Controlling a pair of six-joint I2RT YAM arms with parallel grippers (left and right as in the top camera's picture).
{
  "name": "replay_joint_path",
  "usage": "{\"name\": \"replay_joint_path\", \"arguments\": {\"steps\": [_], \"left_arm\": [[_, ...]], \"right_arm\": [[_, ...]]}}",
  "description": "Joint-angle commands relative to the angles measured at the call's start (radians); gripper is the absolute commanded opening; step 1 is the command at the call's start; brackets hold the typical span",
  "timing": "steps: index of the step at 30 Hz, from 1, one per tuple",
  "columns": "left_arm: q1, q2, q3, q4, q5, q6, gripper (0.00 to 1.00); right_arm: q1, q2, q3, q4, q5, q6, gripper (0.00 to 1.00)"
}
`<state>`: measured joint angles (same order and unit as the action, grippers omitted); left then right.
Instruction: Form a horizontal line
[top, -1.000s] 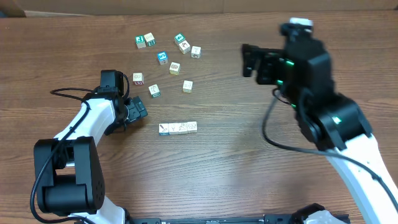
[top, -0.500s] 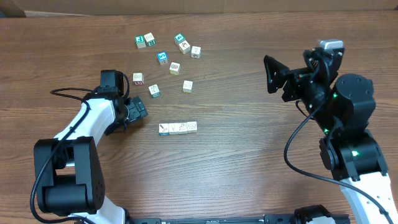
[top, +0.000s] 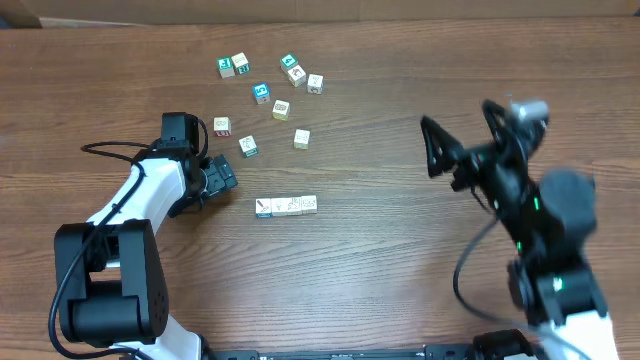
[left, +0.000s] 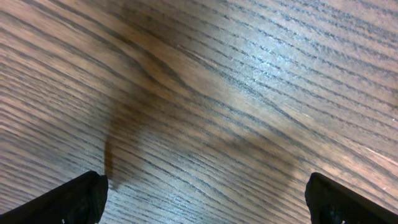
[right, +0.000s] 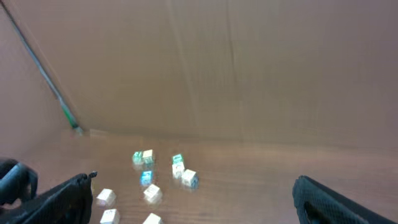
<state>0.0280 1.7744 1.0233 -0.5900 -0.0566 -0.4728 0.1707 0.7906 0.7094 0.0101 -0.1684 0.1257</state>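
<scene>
The horizontal line (top: 286, 206) is a short row of small pale cubes touching side by side at the table's middle, with a blue-edged cube at its left end. My left gripper (top: 220, 178) is open and empty, low over the wood just left of the row; its wrist view shows only bare wood between the fingertips (left: 205, 196). My right gripper (top: 462, 140) is open and empty, raised at the right, far from the row. Its wrist view (right: 193, 193) looks across at the loose cubes.
Several loose cubes (top: 262, 92) lie scattered at the back, above the row; they also show in the right wrist view (right: 147, 177). A cable (top: 105, 148) trails by the left arm. A brown wall (right: 249, 74) stands behind the table.
My right arm has swung back to the right, away from the cubes; it is blurred now. The left arm and the row have not moved.
</scene>
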Motion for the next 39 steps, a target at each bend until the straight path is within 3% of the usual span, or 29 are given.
{"name": "replay_joint_path", "arguments": {"steps": [1, 5, 8, 25, 39], "left_arm": [[-0.002, 0.004, -0.007, 0.000, 0.003, -0.014, 1.00], [-0.002, 0.004, -0.007, 0.000, 0.002, -0.014, 1.00], [-0.002, 0.004, -0.007, 0.000, 0.002, -0.014, 0.99], [-0.002, 0.004, -0.007, 0.000, 0.002, -0.014, 0.99], [-0.002, 0.004, -0.007, 0.000, 0.002, -0.014, 0.99]], "right_arm": [[-0.005, -0.123, -0.131, 0.112, 0.074, -0.012, 1.00], [-0.024, -0.269, -0.287, 0.328, 0.065, -0.023, 1.00], [-0.047, -0.360, -0.364, 0.385, 0.045, -0.023, 1.00], [-0.107, -0.704, -0.619, 0.378, 0.024, -0.018, 1.00], [-0.109, -0.789, -0.702, 0.309, 0.025, 0.008, 1.00]]}}
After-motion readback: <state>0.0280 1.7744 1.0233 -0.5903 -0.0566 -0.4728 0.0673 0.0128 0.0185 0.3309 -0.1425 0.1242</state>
